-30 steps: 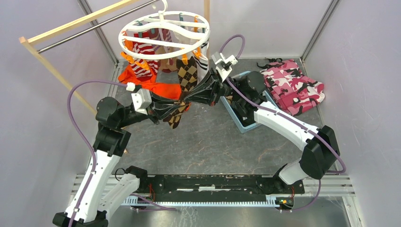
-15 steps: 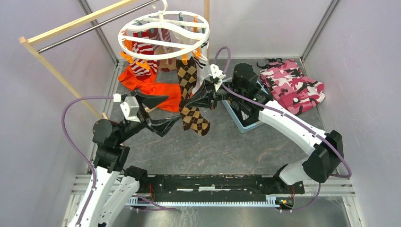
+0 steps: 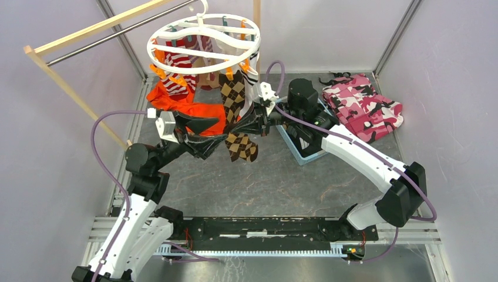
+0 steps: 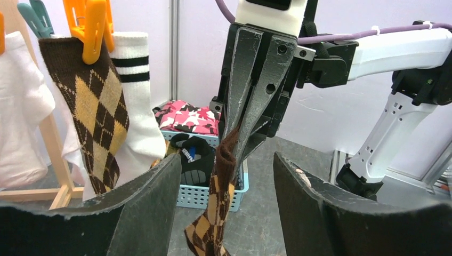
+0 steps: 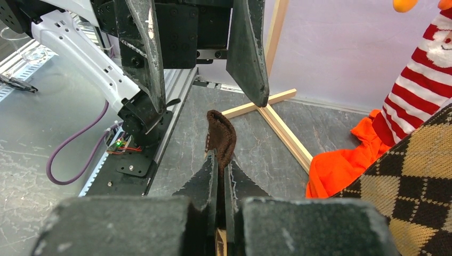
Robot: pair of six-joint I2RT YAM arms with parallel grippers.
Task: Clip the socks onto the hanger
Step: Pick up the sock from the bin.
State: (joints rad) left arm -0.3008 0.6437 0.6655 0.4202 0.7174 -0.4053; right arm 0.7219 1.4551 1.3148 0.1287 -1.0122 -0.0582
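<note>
1. White plastic, the hanger [image 3: 197, 71] hangs above and beyond both sets of fingers, with several socks already clipped under its ring.
2. We see the right gripper [image 5: 218, 160] pressed together on the loose argyle sock [image 3: 241, 145], pinching it just under the cuff, which pokes out past the tips.
3. From that pinch the sock drops straight down, its long axis vertical.
4. The left gripper [image 4: 225, 160] faces the right one with its fingers [image 4: 154, 202] spread, one on each side of the sock, not touching it.
5. We judge the left arm the nearer for a second grip: the sock lies straight ahead between its fingers.
6. An orange clip [image 4: 90, 26] already holds the matching argyle sock [image 4: 96, 117] up and left of them.
</note>
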